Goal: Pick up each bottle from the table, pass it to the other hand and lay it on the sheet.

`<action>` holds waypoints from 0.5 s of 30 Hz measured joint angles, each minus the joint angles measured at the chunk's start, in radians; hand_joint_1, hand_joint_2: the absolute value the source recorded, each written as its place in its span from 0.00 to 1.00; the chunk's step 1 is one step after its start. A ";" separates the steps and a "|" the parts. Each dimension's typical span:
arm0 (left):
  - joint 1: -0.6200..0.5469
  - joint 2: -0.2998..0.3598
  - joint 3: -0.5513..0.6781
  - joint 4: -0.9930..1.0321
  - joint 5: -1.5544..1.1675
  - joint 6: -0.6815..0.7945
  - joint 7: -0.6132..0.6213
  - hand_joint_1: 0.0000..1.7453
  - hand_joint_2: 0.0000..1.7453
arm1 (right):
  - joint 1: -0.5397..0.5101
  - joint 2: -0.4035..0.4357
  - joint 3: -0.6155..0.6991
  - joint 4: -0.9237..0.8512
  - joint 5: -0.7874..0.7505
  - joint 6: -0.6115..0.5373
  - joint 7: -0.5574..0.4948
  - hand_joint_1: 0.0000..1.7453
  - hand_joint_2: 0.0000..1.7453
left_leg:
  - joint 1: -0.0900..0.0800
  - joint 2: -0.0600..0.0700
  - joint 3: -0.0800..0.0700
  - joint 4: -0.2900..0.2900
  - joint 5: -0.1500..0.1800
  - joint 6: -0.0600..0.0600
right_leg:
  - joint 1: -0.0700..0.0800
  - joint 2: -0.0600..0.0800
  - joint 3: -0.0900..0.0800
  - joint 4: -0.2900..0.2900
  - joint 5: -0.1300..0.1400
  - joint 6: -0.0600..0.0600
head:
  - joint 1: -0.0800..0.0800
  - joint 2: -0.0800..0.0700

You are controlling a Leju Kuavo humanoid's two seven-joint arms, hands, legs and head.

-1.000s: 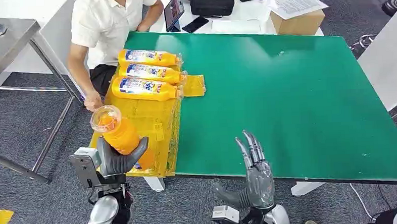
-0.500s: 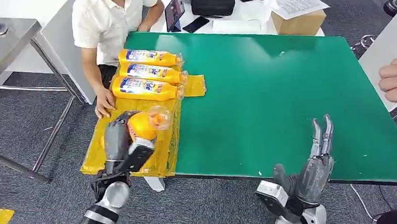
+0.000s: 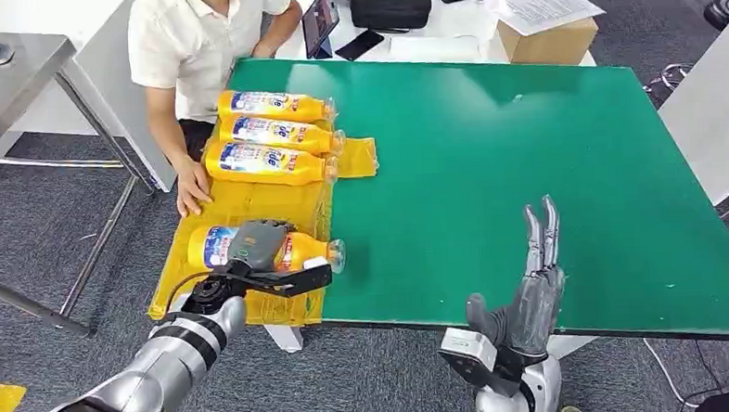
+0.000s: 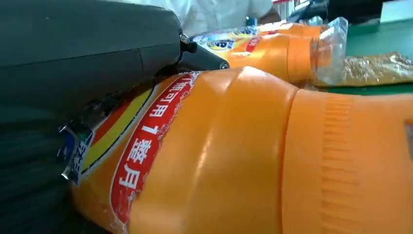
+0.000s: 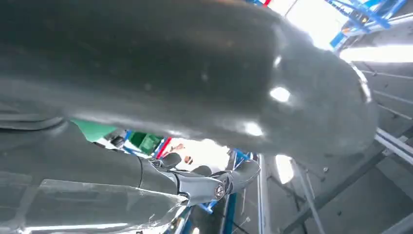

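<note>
The bottle [image 3: 268, 249] lies on its side on the yellow sheet [image 3: 249, 204], at about 8 o'clock on the green tabletop [image 3: 526, 162], its clear cap pointing toward 3 o'clock. The left hand [image 3: 261, 252] rests over it, fingers wrapped around its labelled body. Three more bottles [image 3: 270, 136] lie side by side toward 11 o'clock. The right hand [image 3: 532, 292] holds nothing, fingers straight and apart, at the tabletop's near edge around 6 o'clock.

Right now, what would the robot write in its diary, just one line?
left hand: holds fourth bottle lying on yellow sheet | right hand: open, empty | three bottles already laid
</note>
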 measured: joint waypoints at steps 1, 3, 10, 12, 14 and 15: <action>-0.007 -0.002 0.000 0.009 0.017 -0.015 -0.012 0.48 1.00 | -0.002 -0.002 0.004 0.003 -0.004 0.000 0.000 0.00 0.00 | 0.000 0.000 0.000 0.000 0.000 0.000 | 0.000 0.000 0.000 0.000 0.000 0.000 | 0.000 0.000; -0.018 -0.005 0.003 0.024 0.042 -0.043 -0.032 0.48 1.00 | -0.004 -0.005 0.011 0.010 -0.008 0.000 0.000 0.00 0.00 | 0.000 0.000 0.000 0.000 0.000 0.000 | 0.000 0.000 0.000 0.000 0.000 0.000 | 0.000 0.000; -0.030 -0.016 0.018 0.053 0.108 -0.120 -0.078 0.00 1.00 | -0.004 -0.014 0.024 0.026 -0.013 0.000 0.000 0.00 0.00 | 0.000 -0.001 0.002 0.000 0.001 0.000 | 0.000 0.000 0.002 0.000 0.000 0.000 | 0.000 0.000; -0.039 -0.027 0.049 0.057 0.205 -0.262 -0.135 0.00 1.00 | -0.005 -0.016 0.027 0.030 -0.023 0.000 0.000 0.00 0.00 | 0.000 -0.002 0.002 0.000 0.000 0.000 | 0.000 -0.001 0.003 0.000 0.000 0.000 | 0.000 0.000; -0.050 -0.037 0.076 0.058 0.272 -0.382 -0.177 0.00 1.00 | -0.007 -0.019 0.031 0.034 -0.025 0.000 0.000 0.00 0.00 | 0.000 -0.003 0.004 0.000 0.000 0.000 | 0.000 -0.003 0.006 0.000 0.000 0.000 | 0.000 0.000; -0.051 -0.041 0.087 0.058 0.296 -0.417 -0.191 0.00 1.00 | -0.008 -0.020 0.032 0.035 -0.026 0.000 0.000 0.00 0.00 | 0.000 -0.003 0.005 0.000 0.000 0.000 | 0.000 -0.003 0.007 0.000 0.000 0.000 | 0.000 0.000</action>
